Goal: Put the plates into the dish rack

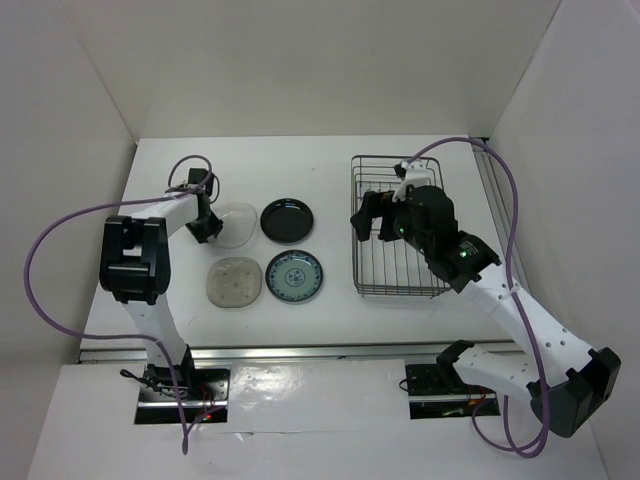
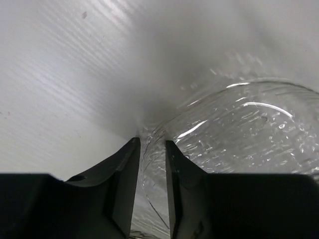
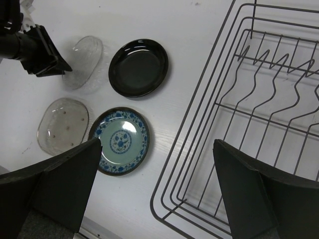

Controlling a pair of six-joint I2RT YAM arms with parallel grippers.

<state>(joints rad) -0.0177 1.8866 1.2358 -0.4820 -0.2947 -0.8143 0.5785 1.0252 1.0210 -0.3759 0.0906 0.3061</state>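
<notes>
The clear plate (image 1: 237, 222) lies at the back left, its left rim between my left gripper's (image 1: 211, 228) narrow jaws; that rim looks slightly lifted in the right wrist view (image 3: 85, 60). In the left wrist view the gripper (image 2: 152, 145) is closing on the clear plate (image 2: 239, 134). The black plate (image 1: 287, 220) lies to its right. The beige plate (image 1: 235, 282) and the blue-and-white plate (image 1: 294, 276) lie flat in front. My right gripper (image 1: 365, 222) is open and empty, above the left edge of the dish rack (image 1: 357, 200).
The rack (image 3: 209, 99) holds no plates; its upright tines (image 3: 271, 84) show. White walls enclose the table at back and sides. Purple cables arc over both arms. The blue-and-white plate (image 3: 121, 141) lies close to the rack's front left corner.
</notes>
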